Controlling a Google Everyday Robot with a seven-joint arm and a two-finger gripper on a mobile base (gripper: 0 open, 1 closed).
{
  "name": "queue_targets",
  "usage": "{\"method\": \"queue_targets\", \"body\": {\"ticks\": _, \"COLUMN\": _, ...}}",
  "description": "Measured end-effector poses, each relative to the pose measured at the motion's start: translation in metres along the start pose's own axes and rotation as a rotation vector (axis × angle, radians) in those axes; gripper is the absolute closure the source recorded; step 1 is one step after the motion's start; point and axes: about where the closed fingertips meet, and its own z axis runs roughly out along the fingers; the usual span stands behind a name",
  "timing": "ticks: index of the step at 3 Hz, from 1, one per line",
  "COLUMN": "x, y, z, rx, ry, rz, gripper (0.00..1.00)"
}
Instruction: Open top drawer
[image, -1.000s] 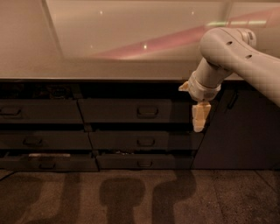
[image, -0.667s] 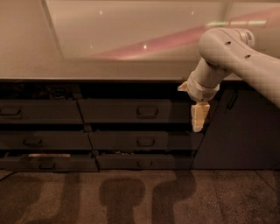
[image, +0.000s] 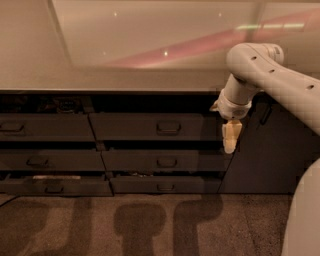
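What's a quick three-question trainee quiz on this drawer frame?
1. Multiple choice: where does the end effector hang relative to the top drawer's handle? A) to its left B) to its right C) on it
2. True or false: the end effector is gripping that handle.
3. Count: how many drawer rows show under the countertop?

Key: 1 B; 2 false; 3 three.

Below the tabletop (image: 125, 80): a middle drawer (image: 150, 161), a bottom drawer (image: 150, 185), a cabinet door (image: 272, 155) at right, and carpet (image: 150, 225). The gripper (image: 229, 142) hangs under its front edge.
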Motion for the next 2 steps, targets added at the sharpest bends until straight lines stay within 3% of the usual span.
{"method": "queue_targets", "body": {"ticks": 1, "x": 0.000, "y": 0.000, "z": 0.000, "rx": 0.000, "ry": 0.000, "rz": 0.000, "gripper": 0.00}}
{"method": "queue_targets", "body": {"ticks": 2, "x": -0.012, "y": 0.008, "z": 0.014, "rx": 0.087, "ry": 0.004, "rz": -0.076, "gripper": 0.00}}
